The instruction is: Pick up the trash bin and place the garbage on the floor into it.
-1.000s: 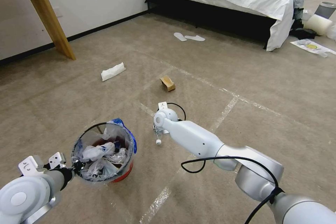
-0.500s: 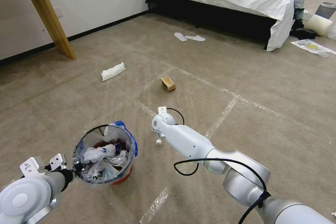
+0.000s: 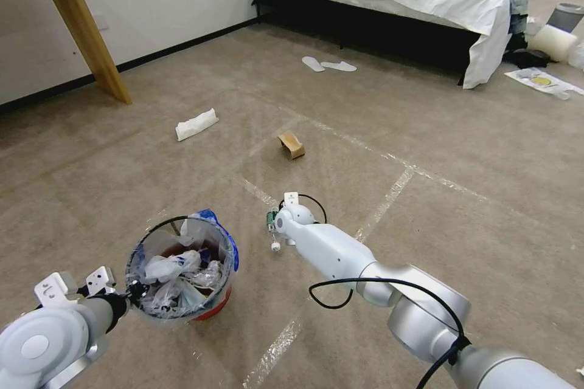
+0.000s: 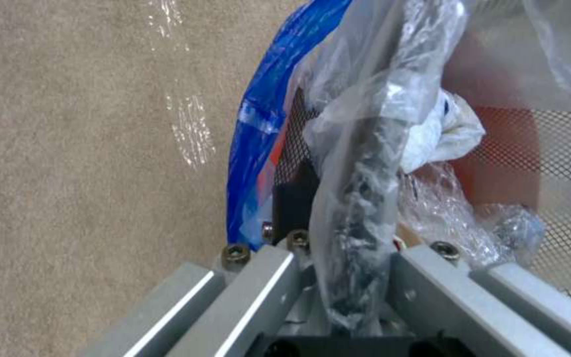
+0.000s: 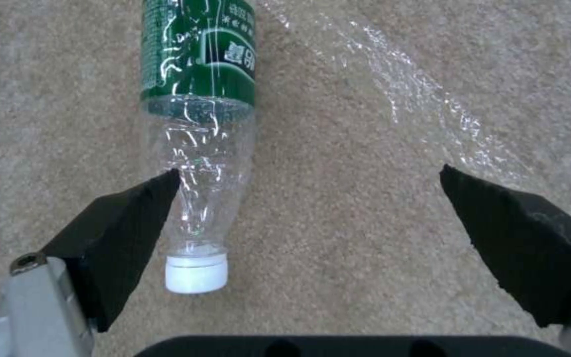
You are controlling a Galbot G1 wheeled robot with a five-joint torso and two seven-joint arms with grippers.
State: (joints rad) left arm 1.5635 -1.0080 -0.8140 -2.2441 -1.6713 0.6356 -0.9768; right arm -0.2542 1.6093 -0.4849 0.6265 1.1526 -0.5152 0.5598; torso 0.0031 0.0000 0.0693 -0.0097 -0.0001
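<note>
Head, left wrist and right wrist views of a two-arm litter pick-up. The left gripper (image 4: pixel 338 297) is clamped on the near rim of the bin (image 3: pixel 182 267), with the clear liner (image 4: pixel 365 148) bunched between its fingers; whether the bin base rests on the floor (image 3: pixel 426 219) or hangs just above it cannot be told. Tissues and plastic scraps already lie inside. The right gripper (image 5: pixel 309 218) hovers low over the floor just beside the bin, its black pads (image 5: pixel 130 228) spread wide. A bottle (image 5: pixel 199 148) with a green label and white cap lies on the carpet next to a tape line, under one pad rather than centred in the gap. A carton (image 3: pixel 292 144) lies on the floor farther out, and a tissue (image 3: pixel 196 124) lies towards the table leg (image 3: pixel 91 42).

Risks, as judged from this pose: with the bottle off-centre, a closing stroke may strike it with one pad only and roll or flick it aside. The thin, smooth wall may crush or slip under the pads. The hold on the bin passes through loose liner at a single rim point, so the bin may tilt or slide free when lifted or loaded.
</note>
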